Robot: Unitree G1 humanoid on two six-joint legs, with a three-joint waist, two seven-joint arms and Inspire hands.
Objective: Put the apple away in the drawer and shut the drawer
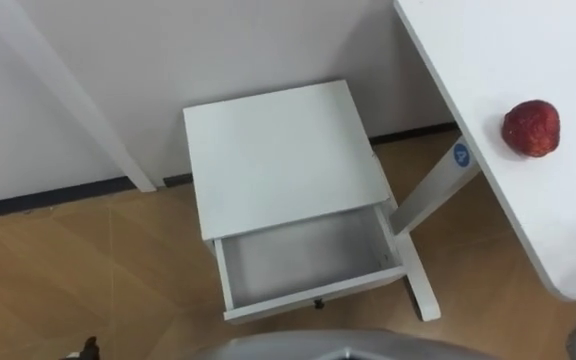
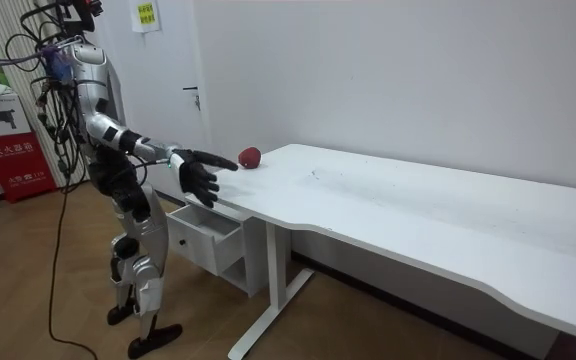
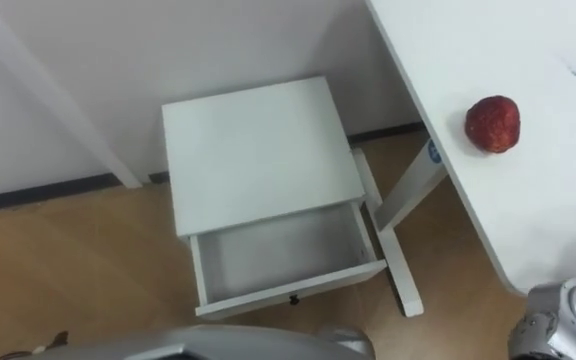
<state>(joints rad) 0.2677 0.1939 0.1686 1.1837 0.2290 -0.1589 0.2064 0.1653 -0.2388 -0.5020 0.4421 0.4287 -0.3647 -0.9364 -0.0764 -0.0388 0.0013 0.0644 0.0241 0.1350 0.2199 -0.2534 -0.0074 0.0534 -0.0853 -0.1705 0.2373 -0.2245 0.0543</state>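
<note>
Room with white tabletop (image 1: 528, 50): apple (image 1: 531, 127) at 2 o'clock, unpicked. Right hand (image 2: 200, 175) held out near it, fingers spread, empty. Drawer (image 1: 303, 250) at 6 o'clock stands open, empty. Both steps outstanding.

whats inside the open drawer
The drawer shows only its bare grey floor. Its rear runs under the cabinet top, so that part is hidden. The apple sits on the table.

a red apple (image 1: 531, 127) lies near the white table's (image 1: 558, 215) edge.
</note>
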